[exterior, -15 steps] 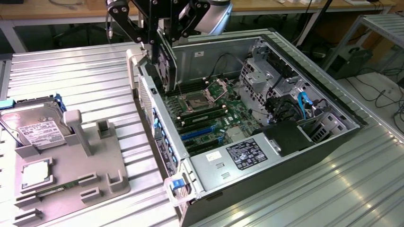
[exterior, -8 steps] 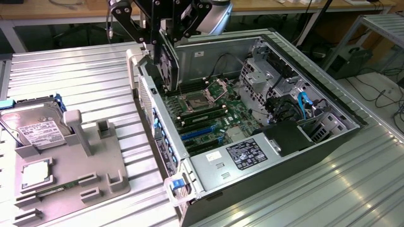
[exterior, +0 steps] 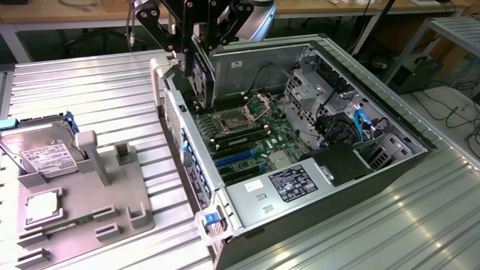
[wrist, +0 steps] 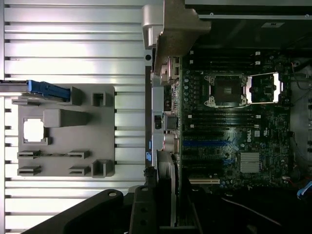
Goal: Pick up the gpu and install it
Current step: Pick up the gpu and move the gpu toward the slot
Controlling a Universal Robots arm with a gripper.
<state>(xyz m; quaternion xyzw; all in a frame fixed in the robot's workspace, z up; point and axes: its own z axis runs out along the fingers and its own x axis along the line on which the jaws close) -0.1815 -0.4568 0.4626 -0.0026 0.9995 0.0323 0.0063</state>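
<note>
Claw [exterior: 197,46] around gpu [exterior: 201,79], above case [exterior: 300,242]

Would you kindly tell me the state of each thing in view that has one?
gpu: held upright above the case, not seated.
gripper: shut on the gpu.
computer case: lying flat, side open.
CPU socket: cover flipped open.
hard drive: resting on the gray holder, outside the case.

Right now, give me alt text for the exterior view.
The pincer holds the gpu on edge above the open computer case; a grey parts tray with a hard drive lies at the exterior view's left.
</note>
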